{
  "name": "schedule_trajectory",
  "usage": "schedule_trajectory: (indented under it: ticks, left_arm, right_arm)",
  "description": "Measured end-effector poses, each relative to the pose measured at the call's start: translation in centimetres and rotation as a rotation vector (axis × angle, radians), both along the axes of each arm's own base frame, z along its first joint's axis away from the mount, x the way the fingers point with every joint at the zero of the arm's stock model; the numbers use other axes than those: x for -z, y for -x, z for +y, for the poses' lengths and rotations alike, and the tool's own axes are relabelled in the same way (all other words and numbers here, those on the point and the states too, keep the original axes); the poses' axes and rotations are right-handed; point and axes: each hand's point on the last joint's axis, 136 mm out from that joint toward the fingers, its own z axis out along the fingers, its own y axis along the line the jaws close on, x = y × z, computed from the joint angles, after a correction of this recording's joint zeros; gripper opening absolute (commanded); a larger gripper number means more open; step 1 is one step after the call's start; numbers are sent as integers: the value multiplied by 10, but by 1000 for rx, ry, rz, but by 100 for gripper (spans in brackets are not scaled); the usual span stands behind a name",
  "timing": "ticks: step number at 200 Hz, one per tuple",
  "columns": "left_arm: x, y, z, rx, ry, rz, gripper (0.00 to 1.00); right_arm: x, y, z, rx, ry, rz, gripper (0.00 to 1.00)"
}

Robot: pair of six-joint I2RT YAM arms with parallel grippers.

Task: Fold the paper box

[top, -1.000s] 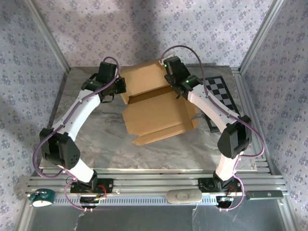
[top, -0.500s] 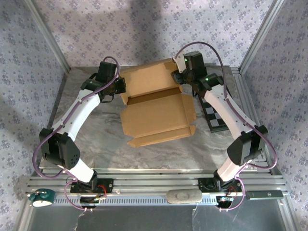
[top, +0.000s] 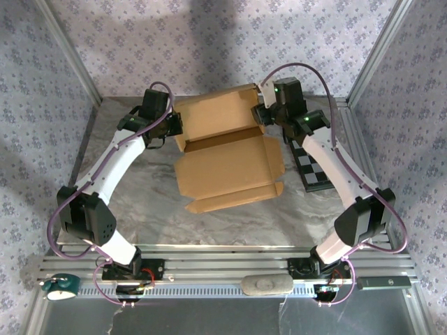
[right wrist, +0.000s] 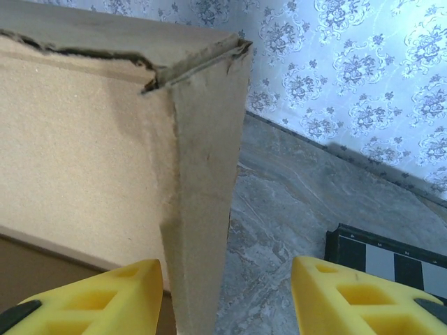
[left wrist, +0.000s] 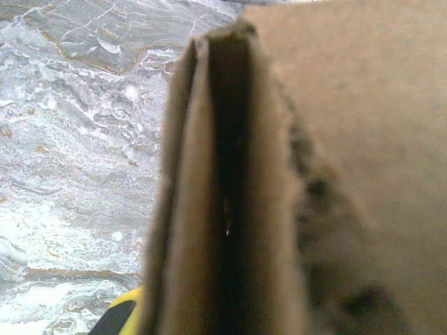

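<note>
Tan paper box (top: 227, 164) lay half-folded on the surface (top: 147, 202) just left of the checkerboard (top: 311, 171); left claw (top: 176, 132) clamped its side wall, right claw (right wrist: 227, 300) gaped astride the raised flap (right wrist: 202, 174), which could flop back unsupported

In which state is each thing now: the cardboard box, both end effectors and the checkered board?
paper box: partly folded, open, far panel raised.
left end effector: shut on the paper box's left edge.
right end effector: open, astride the box's far right corner.
checkerboard: lying flat, partly hidden.
</note>
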Motion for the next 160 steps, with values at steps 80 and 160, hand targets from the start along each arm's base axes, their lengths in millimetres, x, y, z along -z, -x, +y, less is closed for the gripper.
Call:
schedule_trajectory:
  ticks: [80,160]
  left_arm:
    - [2,0,0,1,-3,6,0]
    - [2,0,0,2,-4,6,0]
  right_arm:
    - [27,7,-2,36,-47,64,43]
    - [40,6,2,39,-77,89,19]
